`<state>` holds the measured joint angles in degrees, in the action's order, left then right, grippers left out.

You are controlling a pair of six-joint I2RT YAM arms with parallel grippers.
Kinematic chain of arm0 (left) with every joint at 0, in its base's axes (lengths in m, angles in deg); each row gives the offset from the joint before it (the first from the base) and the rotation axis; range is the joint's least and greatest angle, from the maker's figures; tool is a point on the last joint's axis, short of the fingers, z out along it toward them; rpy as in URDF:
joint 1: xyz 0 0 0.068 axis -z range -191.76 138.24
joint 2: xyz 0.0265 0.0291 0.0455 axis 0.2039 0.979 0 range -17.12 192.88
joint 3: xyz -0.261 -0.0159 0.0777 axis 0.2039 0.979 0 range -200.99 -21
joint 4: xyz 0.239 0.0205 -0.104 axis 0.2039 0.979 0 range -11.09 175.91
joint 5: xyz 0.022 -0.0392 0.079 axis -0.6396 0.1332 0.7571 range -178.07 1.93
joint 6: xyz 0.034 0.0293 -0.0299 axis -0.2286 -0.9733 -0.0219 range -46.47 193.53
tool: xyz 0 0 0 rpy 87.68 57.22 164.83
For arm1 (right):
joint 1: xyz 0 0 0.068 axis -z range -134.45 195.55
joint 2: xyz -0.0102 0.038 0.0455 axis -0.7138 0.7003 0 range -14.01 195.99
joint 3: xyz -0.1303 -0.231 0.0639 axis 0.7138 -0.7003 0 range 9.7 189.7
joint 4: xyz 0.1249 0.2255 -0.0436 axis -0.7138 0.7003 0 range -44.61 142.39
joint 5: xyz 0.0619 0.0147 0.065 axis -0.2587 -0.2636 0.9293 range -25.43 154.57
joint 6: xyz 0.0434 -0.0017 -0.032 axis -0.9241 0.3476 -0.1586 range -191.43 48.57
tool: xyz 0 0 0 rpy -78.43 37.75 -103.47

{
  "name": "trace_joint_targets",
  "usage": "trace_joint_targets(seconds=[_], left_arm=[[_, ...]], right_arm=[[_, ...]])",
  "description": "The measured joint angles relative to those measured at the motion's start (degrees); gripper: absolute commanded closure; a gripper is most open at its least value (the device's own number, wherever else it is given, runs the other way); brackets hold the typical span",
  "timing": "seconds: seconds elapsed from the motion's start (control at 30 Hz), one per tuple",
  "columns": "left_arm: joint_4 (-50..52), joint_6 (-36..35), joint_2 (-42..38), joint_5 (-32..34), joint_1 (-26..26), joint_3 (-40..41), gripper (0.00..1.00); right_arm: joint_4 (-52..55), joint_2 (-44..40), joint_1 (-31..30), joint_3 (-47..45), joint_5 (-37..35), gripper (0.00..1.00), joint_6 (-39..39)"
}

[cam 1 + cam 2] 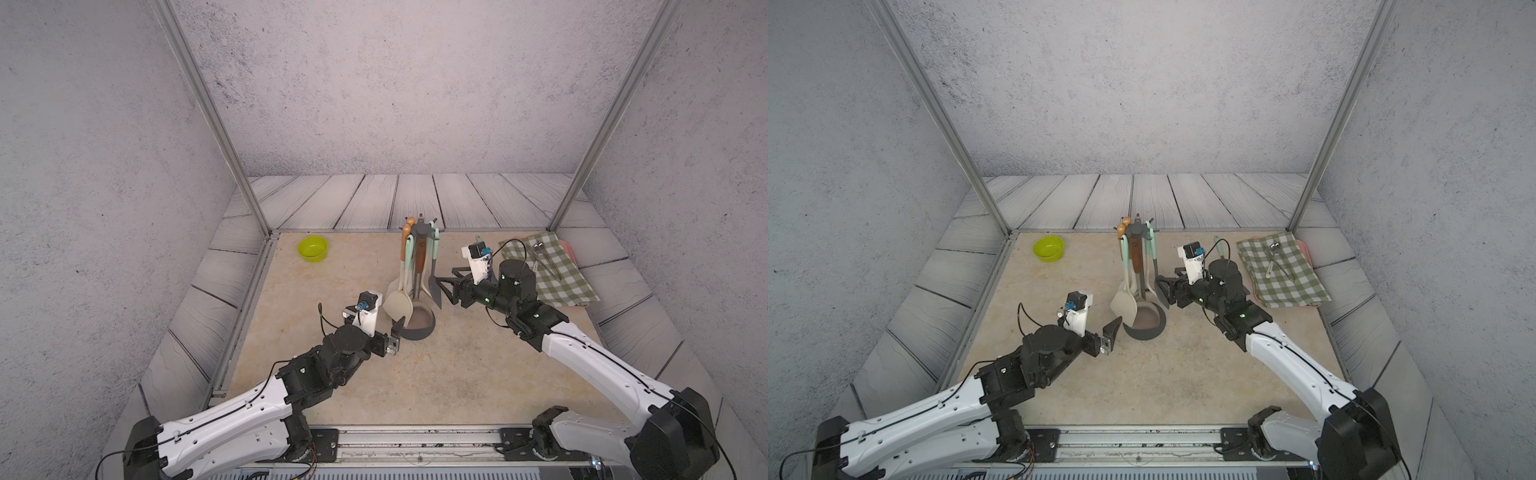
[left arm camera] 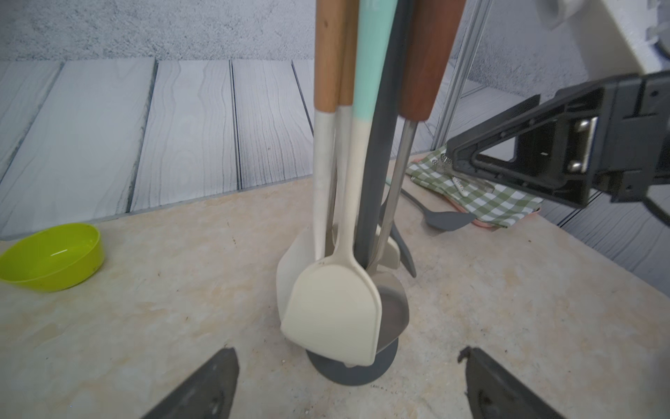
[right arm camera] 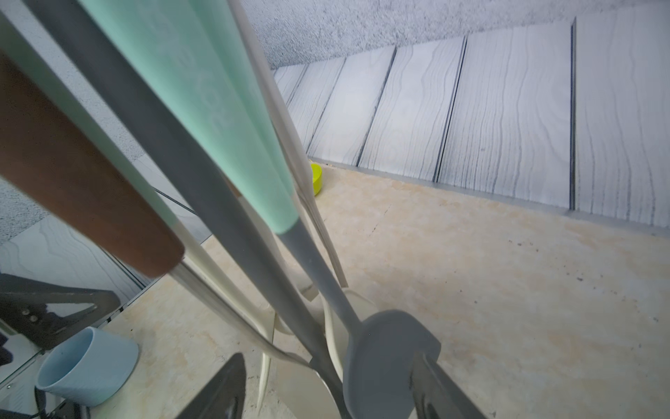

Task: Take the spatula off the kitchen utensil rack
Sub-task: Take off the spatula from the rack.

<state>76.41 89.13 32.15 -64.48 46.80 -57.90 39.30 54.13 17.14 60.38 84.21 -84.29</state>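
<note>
Okay, spatula (image 1: 433, 270) hangs on the rack (image 1: 420, 229), middle of the surface (image 1: 374, 395), right-edge side. Your right gripper (image 1: 439, 293) is just short of the blade, jaws apart, not clamped. Reach in, clamp firmly, then lift straight up off the rack. Left gripper (image 1: 397, 336), spread wide by the base, can steady it.

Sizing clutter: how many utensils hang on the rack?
5 on the rack: two wood-handled ones and cream spatula on its left-arm side, ladle between, grey spatula on its right-arm side. More may be hidden.
</note>
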Motion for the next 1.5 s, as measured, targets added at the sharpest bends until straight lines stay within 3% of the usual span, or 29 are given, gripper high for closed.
trace_joint_targets(seconds=[0.17, 0.27, 0.37, 0.63, 1.5], left_arm=[[-1.68, 0.94, 5.38, -6.67, -9.29, -4.81, 0.01], [-3.93, 3.26, 6.58, -11.30, -17.22, -3.50, 0.01], [-6.51, 4.70, 7.89, -14.64, -20.28, -0.22, 0.01], [-8.24, 6.21, 13.18, -19.17, -21.33, 2.91, 0.01], [-11.08, 6.32, 12.50, -24.46, -21.33, 2.99, 0.01]], right_arm=[[-0.66, 3.98, 0.02, 3.96, 0.44, 0.30, 2.51], [-0.70, 7.26, 0.02, 5.84, 1.33, 0.34, 3.78], [-0.61, 10.03, 0.02, 6.88, 1.84, 0.37, 4.87], [-1.46, 13.33, 0.02, 7.15, 3.10, 0.48, 6.49], [-2.29, 10.14, 0.02, 5.75, 4.61, 0.69, 9.86]])
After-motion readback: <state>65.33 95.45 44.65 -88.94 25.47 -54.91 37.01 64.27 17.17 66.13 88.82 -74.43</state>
